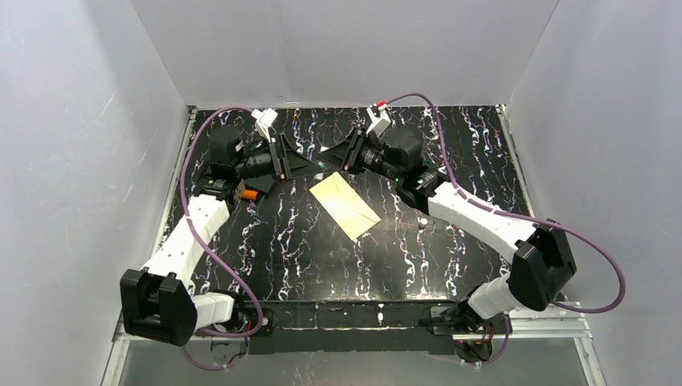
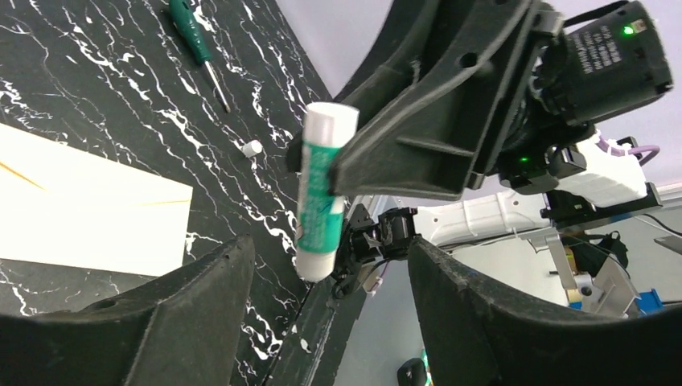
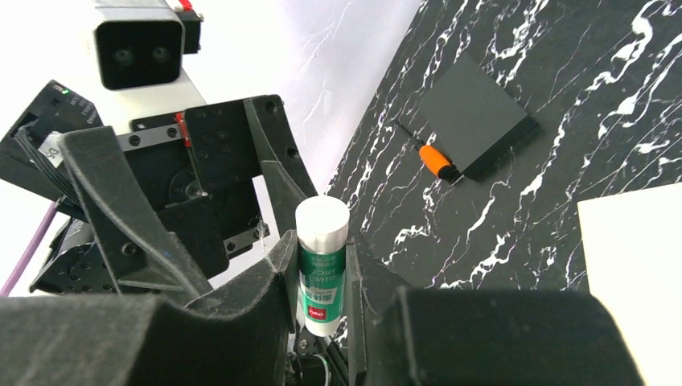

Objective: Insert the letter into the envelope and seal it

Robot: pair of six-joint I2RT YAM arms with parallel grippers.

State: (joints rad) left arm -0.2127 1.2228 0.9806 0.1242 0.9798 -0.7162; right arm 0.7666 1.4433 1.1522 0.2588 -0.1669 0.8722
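Note:
The cream envelope (image 1: 346,205) lies flat at mid-table; it also shows in the left wrist view (image 2: 80,209) and at the right edge of the right wrist view (image 3: 635,273). The white letter does not show in any view. My right gripper (image 1: 327,158) (image 3: 320,241) is shut on a green and white glue stick (image 3: 322,265), held upright above the table's far middle. My left gripper (image 1: 308,166) (image 2: 330,245) faces it, open and empty, with the glue stick (image 2: 322,193) just ahead of its fingers (image 2: 201,297).
A black square box (image 3: 474,117) and an orange-handled screwdriver (image 3: 438,161) (image 1: 251,195) lie under the left arm. A green-handled screwdriver (image 2: 193,40) and a small white piece (image 2: 252,149) lie on the black marbled table (image 1: 306,257). White walls enclose three sides.

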